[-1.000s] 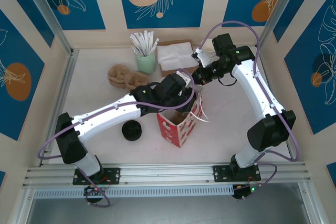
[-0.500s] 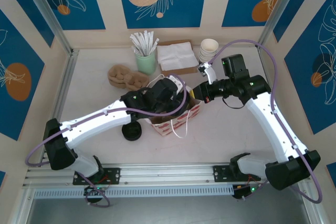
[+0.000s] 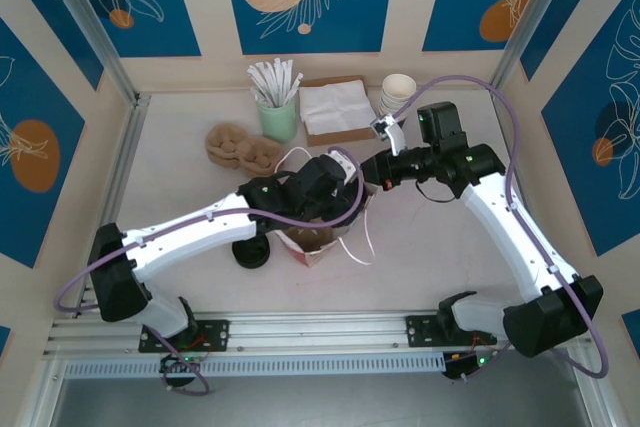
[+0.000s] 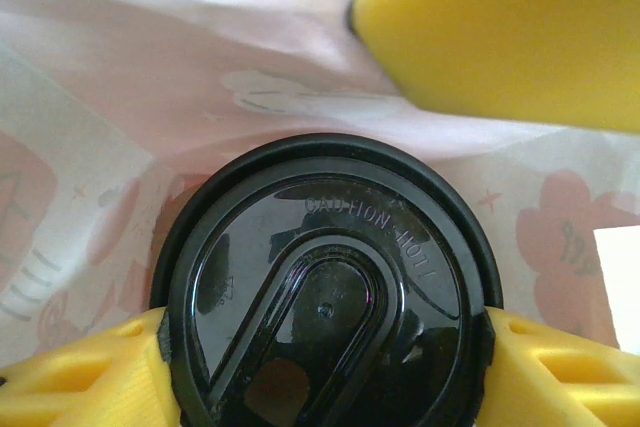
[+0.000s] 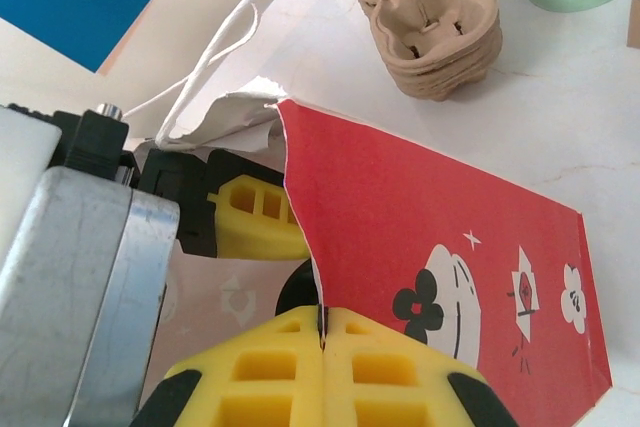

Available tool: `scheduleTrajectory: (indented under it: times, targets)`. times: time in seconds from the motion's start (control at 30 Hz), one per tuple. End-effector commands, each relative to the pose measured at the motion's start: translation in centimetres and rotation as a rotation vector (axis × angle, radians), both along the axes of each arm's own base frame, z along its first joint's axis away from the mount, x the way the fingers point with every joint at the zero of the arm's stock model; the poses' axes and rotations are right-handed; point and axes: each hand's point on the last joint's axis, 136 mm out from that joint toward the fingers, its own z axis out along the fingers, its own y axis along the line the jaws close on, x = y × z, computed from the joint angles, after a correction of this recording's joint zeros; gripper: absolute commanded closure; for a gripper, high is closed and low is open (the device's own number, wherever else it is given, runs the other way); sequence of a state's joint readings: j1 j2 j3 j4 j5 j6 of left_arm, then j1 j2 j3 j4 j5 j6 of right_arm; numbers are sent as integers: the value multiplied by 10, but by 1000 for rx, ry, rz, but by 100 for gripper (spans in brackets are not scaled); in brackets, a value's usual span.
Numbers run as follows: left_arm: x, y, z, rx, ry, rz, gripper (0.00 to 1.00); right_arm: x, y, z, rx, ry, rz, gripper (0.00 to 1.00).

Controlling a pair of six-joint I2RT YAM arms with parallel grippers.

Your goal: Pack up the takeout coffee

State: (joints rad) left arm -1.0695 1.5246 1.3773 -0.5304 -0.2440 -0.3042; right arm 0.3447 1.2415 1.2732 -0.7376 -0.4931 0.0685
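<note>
Your left gripper (image 4: pixel 325 359) is clamped on the takeout coffee (image 4: pixel 325 277), just inside the mouth of the red paper bag (image 5: pixel 440 217). Your right gripper (image 5: pixel 322 335) pinches the bag's rim shut between its fingers. I judge that only setting down and releasing remain.

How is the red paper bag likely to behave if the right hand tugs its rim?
Probably floppy: the red bag bends and crumples at the rim where the right hand pinches it. Likely light and tippy: in the top view it leans on the table. The thin paper may tear under a hard tug.
</note>
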Motion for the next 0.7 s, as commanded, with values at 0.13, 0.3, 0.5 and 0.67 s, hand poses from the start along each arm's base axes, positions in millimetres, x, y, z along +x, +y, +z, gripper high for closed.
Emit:
scheduleTrajectory:
  times: [0.13,0.3,0.5,0.67]
  targets:
    - [10,0,-8,32,-40,57,34,3,12,3,47,-53,98,100]
    - [19,6,-19,94,-58,112,34,-3,15,-1,65,-68,132,100]
    - [29,14,-30,164,-78,169,35,-7,15,0,76,-91,152,100]
    - [29,9,-38,155,-64,168,34,-7,14,-1,61,-121,155,100]
